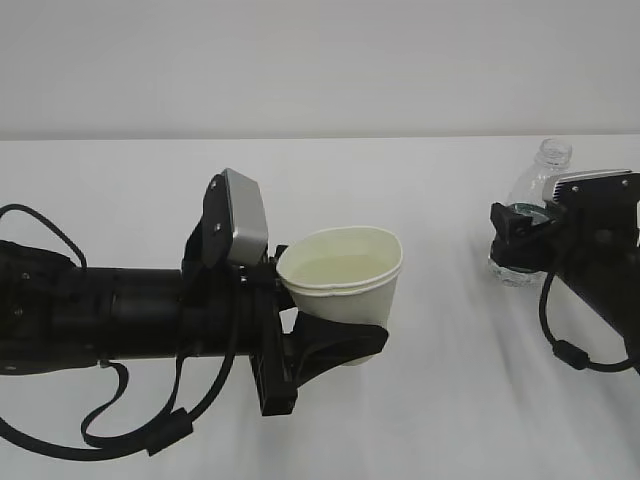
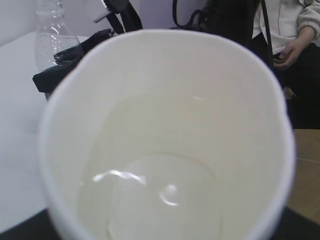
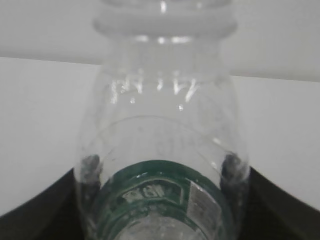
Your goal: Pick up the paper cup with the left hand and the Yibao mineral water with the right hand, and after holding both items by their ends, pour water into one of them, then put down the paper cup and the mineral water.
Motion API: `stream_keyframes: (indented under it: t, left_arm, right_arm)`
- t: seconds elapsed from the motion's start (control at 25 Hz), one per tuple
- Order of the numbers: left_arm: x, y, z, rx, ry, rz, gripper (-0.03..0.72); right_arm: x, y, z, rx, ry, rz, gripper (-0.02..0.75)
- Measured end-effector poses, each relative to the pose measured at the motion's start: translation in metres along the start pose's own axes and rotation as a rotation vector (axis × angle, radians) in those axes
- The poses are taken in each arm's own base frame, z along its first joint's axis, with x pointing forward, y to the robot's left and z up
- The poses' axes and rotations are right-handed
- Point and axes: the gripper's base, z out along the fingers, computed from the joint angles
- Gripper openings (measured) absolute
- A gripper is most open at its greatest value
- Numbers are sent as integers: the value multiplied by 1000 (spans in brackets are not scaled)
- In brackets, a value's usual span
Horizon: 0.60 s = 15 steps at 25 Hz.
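My left gripper (image 1: pixel 335 340) is shut on the white paper cup (image 1: pixel 345 285) and holds it upright at mid table. The cup's bottom is well clear of the table. The cup fills the left wrist view (image 2: pixel 165 140) and has clear water in its bottom. My right gripper (image 1: pixel 520 245) is shut on the Yibao mineral water (image 1: pixel 530 215), a clear bottle with a dark green label and an open neck, standing upright at the right. It fills the right wrist view (image 3: pixel 162 150), where the black fingers (image 3: pixel 232 170) press both of its sides.
The white table (image 1: pixel 450 400) runs to a pale wall behind. In the left wrist view a seated person (image 2: pixel 290 45) and a brown surface (image 2: pixel 305 175) show beyond the cup.
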Motion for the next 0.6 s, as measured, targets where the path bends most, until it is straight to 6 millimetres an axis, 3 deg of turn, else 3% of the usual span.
stream_keyframes:
  t: [0.6]
  left_arm:
    - [0, 1, 0, -11, -4, -5, 417]
  right_arm:
    - [0, 0, -12, -1, 14, 0, 575]
